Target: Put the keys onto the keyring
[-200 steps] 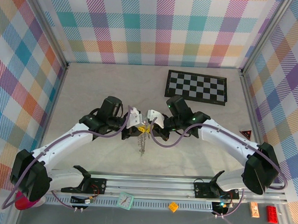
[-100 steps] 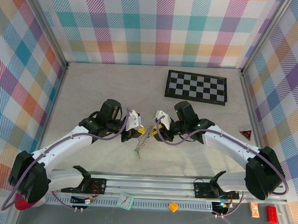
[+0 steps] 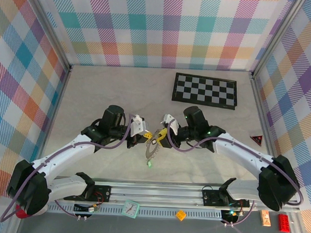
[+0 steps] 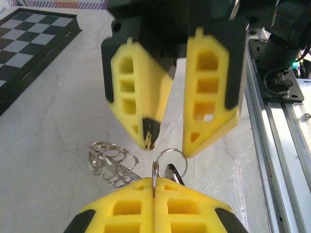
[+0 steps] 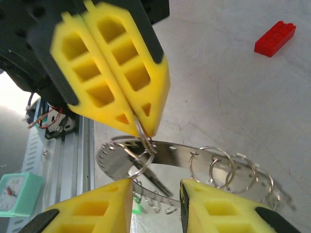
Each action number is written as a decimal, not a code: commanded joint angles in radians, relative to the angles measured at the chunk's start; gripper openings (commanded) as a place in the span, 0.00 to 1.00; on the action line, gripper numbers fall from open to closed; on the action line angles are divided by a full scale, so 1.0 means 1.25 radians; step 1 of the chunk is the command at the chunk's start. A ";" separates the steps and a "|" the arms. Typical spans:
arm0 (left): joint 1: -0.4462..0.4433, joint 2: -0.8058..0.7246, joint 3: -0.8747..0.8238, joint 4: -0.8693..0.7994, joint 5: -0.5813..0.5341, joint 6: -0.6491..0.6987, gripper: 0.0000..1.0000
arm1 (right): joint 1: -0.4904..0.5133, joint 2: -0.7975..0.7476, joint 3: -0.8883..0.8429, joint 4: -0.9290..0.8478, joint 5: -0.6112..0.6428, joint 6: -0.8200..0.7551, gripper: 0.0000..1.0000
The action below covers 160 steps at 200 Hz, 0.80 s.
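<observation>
The keyring (image 5: 192, 156) is a thin silver band with punched holes and several small split rings. It hangs between the two grippers (image 3: 153, 147). My left gripper (image 4: 154, 180) is shut on one small split ring (image 4: 170, 159) of the keyring; its closed tips show in the right wrist view (image 5: 141, 129). A key with a black head (image 4: 174, 173) hangs on that ring, its blade (image 5: 156, 182) slanting down. A green-headed key (image 3: 149, 162) dangles at the keyring's low end. My right gripper (image 5: 155, 193) is open, its fingers either side of the ring without touching it.
A folded chessboard (image 3: 205, 90) lies at the back right. A small red block (image 5: 274, 38) rests on the table. A dark red triangle (image 3: 256, 139) sits by the right wall. The front rail (image 3: 156, 192) carries a mint clock (image 3: 131, 208) and small bricks.
My right gripper has opened and let go, backing slightly right. The keyring now hangs tilted from the left gripper, lower than before.
</observation>
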State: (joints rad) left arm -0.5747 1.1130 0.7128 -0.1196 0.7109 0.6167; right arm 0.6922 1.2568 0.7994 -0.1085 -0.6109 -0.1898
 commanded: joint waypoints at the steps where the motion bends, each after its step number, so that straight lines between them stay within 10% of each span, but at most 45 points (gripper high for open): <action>1: -0.005 -0.024 -0.014 0.055 -0.004 -0.006 0.00 | -0.011 -0.040 -0.014 0.023 -0.023 0.116 0.32; 51: -0.007 -0.022 -0.023 0.085 -0.024 -0.020 0.00 | -0.003 -0.029 0.029 0.022 -0.007 0.401 0.33; 160: -0.008 -0.015 -0.021 0.090 -0.026 -0.022 0.00 | 0.021 0.039 0.094 -0.066 0.046 0.388 0.27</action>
State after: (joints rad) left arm -0.5747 1.1057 0.6903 -0.0669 0.6605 0.5907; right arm 0.7139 1.3010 0.8776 -0.1631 -0.5869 0.3031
